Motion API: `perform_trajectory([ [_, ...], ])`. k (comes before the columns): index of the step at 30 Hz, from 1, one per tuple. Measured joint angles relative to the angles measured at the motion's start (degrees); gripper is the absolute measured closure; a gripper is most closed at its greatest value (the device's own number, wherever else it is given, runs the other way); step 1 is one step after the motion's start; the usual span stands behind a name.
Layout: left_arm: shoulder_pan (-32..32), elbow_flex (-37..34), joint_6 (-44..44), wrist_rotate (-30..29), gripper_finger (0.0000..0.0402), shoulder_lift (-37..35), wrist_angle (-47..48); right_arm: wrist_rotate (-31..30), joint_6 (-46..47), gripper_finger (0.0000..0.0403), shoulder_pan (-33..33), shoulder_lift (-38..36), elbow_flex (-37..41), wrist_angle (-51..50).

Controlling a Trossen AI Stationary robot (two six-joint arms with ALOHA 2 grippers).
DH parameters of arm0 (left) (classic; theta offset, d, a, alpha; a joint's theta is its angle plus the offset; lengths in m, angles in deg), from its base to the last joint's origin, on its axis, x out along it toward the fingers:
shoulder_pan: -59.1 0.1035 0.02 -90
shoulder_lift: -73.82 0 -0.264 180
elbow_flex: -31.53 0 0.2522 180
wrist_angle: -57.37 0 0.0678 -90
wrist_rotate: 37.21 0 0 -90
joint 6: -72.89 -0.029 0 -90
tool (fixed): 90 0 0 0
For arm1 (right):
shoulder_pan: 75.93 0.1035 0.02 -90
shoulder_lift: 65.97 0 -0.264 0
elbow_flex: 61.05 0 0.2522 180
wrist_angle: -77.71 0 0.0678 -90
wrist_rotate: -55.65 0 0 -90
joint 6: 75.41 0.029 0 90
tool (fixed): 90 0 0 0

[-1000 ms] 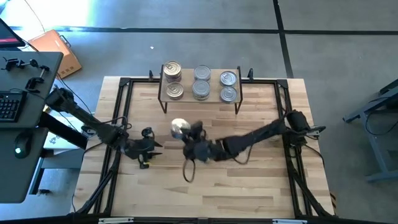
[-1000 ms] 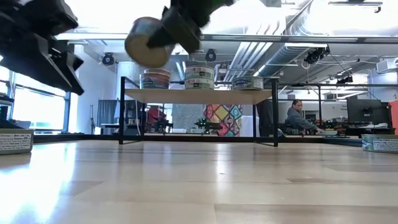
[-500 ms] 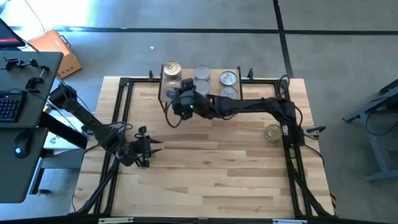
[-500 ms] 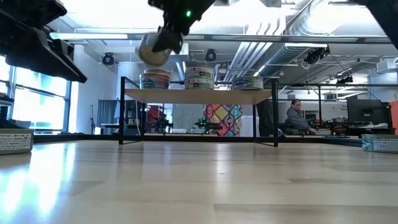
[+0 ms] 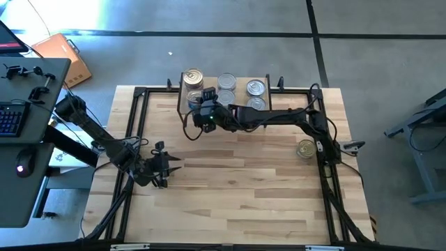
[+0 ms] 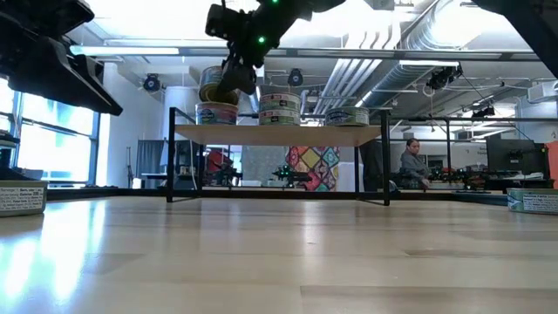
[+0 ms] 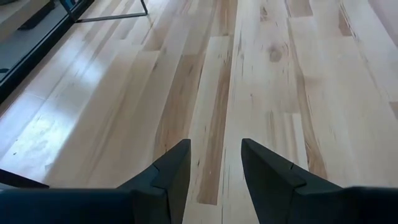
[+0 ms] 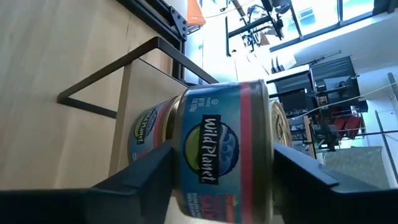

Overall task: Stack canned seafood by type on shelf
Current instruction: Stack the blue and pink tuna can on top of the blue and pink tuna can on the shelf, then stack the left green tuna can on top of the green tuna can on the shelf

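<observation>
Since a second ago the right arm has swung from mid-table to the shelf (image 5: pixel 267 109); the carried tin (image 6: pixel 219 85) is now tilted over another tin (image 6: pixel 217 113) at the shelf's left end, front row. Over the last half second it came down towards that tin.

Right gripper (image 5: pixel 198 108) is over that tin. In the right wrist view its fingers (image 8: pixel 146 168) flank the blue-and-red tin (image 8: pixel 227 149), with a thin gap showing on either side. Can't tell if it is clamped or just released.

Shelf stands at the table's (image 5: pixel 244 202) far edge, centred. A gold-lidded tin (image 5: pixel 193 77) sits at its back left, silver-lidded tins (image 5: pixel 226 82) in the middle and two more (image 5: pixel 256 88) at the right end.

One loose tin (image 5: pixel 305 148) lies near the table's right edge. The low view shows another (image 6: pixel 21 198) at table level on its left side.

Left gripper (image 5: pixel 162 174) waits near the table's left edge, fingers (image 7: pixel 168 171) apart, nothing between them, bare wood below.
</observation>
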Motion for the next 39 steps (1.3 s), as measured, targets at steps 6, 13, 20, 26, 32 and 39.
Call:
perform_trajectory([
  [6, 0.01, 0.00, 0.00, 0.00, 0.0268, 0.00, -0.05, 3.50, 1.91, 0.0148, -0.84, 0.00, 0.00, -0.02],
  [13, 0.01, 0.00, -0.02, 0.00, 0.0268, 0.00, -0.05, 8.01, 2.96, 0.0144, -2.33, 0.00, 0.00, 0.23],
  [20, 0.01, 0.00, -0.02, 0.00, 0.0268, 0.00, -0.07, 11.00, 4.24, 0.0143, -3.70, 0.00, 0.00, 3.17],
  [26, 0.01, 0.00, -0.02, 0.00, 0.0268, 0.00, -0.05, 13.51, 5.44, 0.0142, -3.91, 0.00, 0.00, 3.16],
  [32, 0.01, 0.00, -0.02, 0.00, 0.0268, 0.00, -0.07, 13.74, 5.71, 0.0128, -3.71, 0.00, 0.00, 3.95],
  [39, 0.01, 0.00, 0.00, 0.09, 0.0268, 0.00, -0.05, 7.93, 6.13, 0.0124, 0.22, -1.59, 0.00, 4.24],
])
